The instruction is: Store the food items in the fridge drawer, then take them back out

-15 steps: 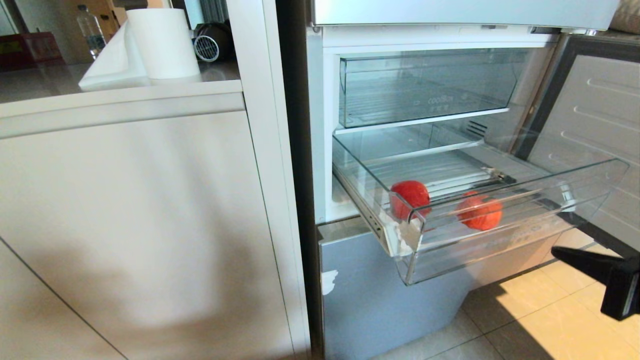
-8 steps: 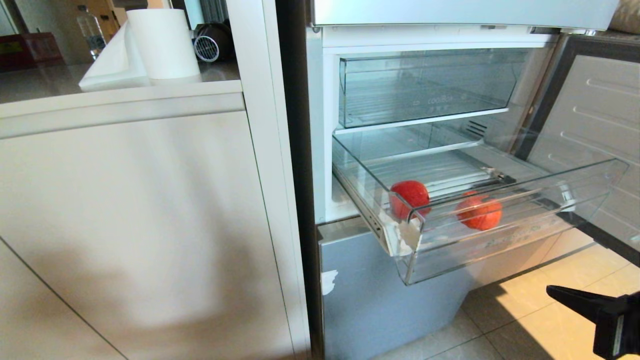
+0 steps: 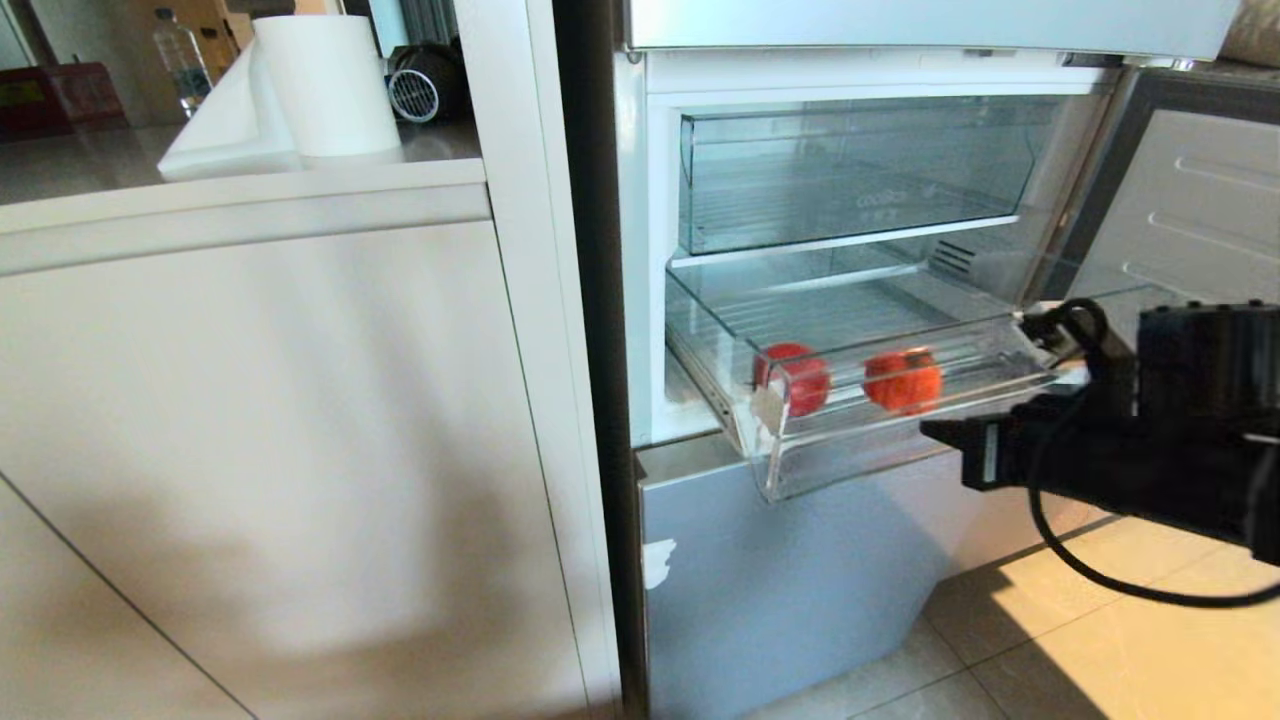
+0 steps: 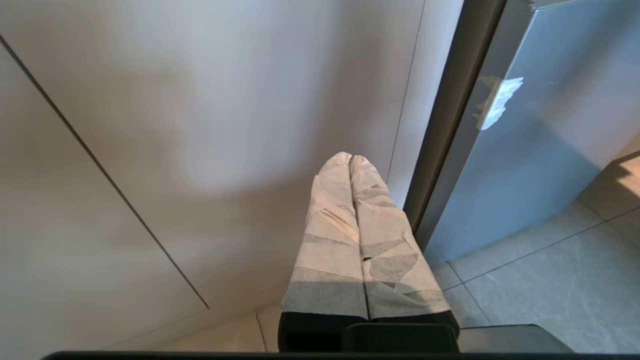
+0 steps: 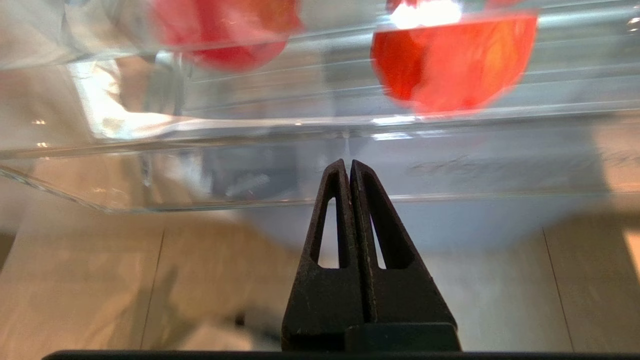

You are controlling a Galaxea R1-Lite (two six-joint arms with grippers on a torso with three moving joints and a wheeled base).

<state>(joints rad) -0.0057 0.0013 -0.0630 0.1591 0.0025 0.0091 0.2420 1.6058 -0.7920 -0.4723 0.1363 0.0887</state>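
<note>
Drawer (image 3: 880, 440) of clear plastic is only partly pulled out of the fridge (image 3: 790, 590), and both fruits lie inside it near the front wall: the dull red one (image 3: 797, 378) at the left, close to the taped corner, and the orange-red one (image 3: 903, 380) to the right of it, a little apart. The right gripper (image 3: 935, 430) has its fingers pressed together, holds nothing, and points at the front wall of the drawer from the near right side, low on the wall, just below the orange-red fruit. The step in hand seems to be pushing the drawer shut. To do it well, the closed tip should meet the front wall near its middle and press straight toward the far side, slowly, so that the drawer does not twist on its rails and the round fruits do not roll hard. A push too far to one side can jam it.

The left gripper (image 4: 350, 159) is also closed and empty, parked low beside the pale cabinet (image 3: 270, 430) at the left.

The floor (image 3: 1130, 620) is of light tiles, with sun on it. On the counter (image 3: 90, 165) at the far left stands a white paper roll (image 3: 322, 88). The fridge door (image 3: 1190, 215) stands open at the right, and a deeper clear bin (image 3: 850, 170) sits above the drawer.
</note>
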